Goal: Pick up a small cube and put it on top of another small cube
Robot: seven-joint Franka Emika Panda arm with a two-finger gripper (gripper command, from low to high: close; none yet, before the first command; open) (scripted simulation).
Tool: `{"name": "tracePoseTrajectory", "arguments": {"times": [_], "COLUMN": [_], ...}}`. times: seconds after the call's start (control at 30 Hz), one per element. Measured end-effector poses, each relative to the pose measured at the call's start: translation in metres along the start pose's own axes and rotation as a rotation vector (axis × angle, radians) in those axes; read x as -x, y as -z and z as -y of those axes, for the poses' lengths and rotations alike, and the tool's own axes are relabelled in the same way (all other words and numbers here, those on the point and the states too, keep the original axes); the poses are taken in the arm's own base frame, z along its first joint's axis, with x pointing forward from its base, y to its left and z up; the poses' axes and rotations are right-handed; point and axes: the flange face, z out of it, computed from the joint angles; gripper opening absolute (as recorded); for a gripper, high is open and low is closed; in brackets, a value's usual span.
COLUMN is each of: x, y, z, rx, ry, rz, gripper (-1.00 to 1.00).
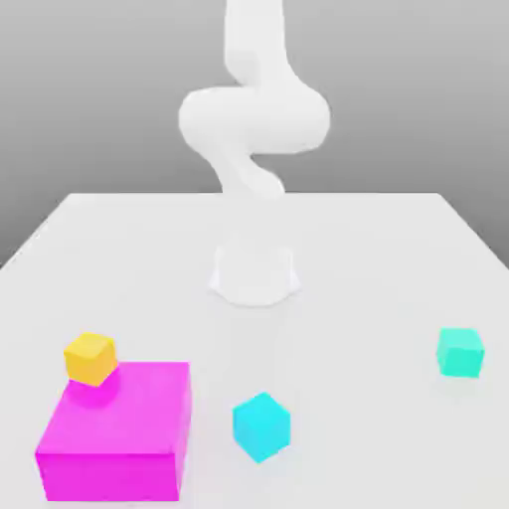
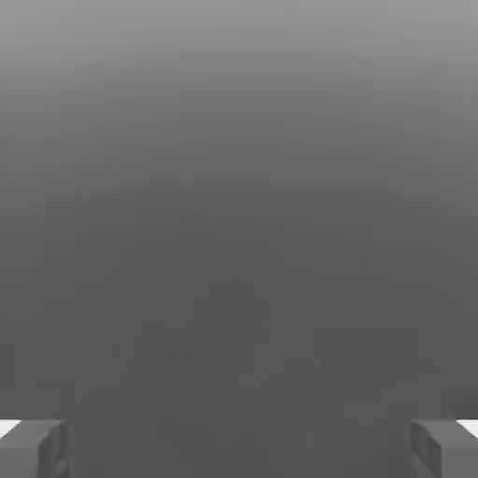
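With the fingers (image 2: 239, 450) standing wide and empty, the arm (image 1: 254, 119) is wanting a slow, square descent onto one small cube — perhaps the cyan one (image 1: 262, 427), sitting on the bench (image 1: 348, 288) beside the magenta block (image 1: 114, 477) — though its turned faces are making alignment hard to judge.

Exterior view: faces arm (image 1: 254, 119), looks down across table (image 1: 368, 258) from well back. Hand view: looks out past jaws. Can't tell overlap.

The white desk (image 1: 348, 278) carries a magenta block (image 1: 117, 413) toward the exterior view's left. A blue cube (image 1: 261, 427) lies near it, and a turquoise cube (image 1: 459, 353) well apart.
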Motion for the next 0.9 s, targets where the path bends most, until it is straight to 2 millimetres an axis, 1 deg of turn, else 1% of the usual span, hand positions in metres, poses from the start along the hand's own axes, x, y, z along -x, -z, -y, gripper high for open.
{"name": "tracePoseTrajectory", "arguments": {"times": [0.13, 0.23, 0.33, 0.43, 0.53, 0.67, 0.8, 0.9], "x": [0.012, 0.026, 0.045, 0.069, 0.098, 0.147, 0.195, 0.236], "y": [-0.061, -0.106, -0.151, -0.196, -0.241, -0.297, -0.352, -0.391], "z": [0.027, 0.044, 0.059, 0.071, 0.081, 0.091, 0.090, 0.085], "rx": [0.054, 0.090, 0.125, 0.159, 0.191, 0.227, 0.269, 0.298], "ry": [0.058, 0.101, 0.145, 0.191, 0.236, 0.307, 0.359, 0.401], "rz": [0.073, 0.128, 0.182, 0.238, 0.294, 0.374, 0.449, 0.508], "gripper": [0.00, 0.00, 0.00, 0.00, 0.00, 0.00, 0.00, 0.00]}}
